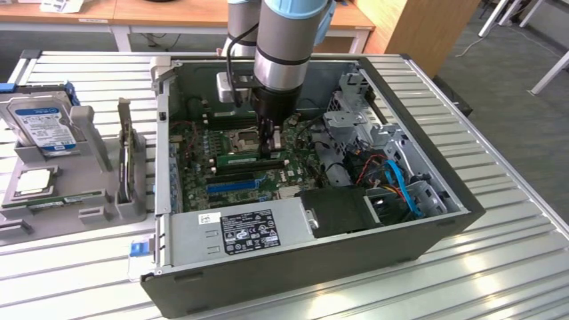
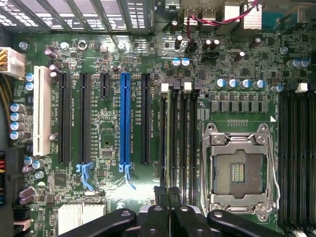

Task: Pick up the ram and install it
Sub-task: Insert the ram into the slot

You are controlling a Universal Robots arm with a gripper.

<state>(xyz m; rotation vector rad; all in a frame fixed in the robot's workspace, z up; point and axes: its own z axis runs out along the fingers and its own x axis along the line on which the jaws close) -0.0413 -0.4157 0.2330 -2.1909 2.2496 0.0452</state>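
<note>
ribbed metal tabletop [image 1: 507, 267] carries an open computer case [image 1: 294, 280]. inside it, the hand [image 1: 269, 150] is closed tight on the ram [image 1: 247, 160], which stands on edge along the memory slots [image 2: 190, 143], just beside the empty processor socket [image 2: 238, 170]. a hard drive [image 1: 40, 123] stands outside the case, on the exterior view's left.

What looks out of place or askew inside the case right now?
Nothing stands out. The long green ram stick in the tool lies straight along the black memory slots; the square metal processor socket beside it stands empty.
</note>
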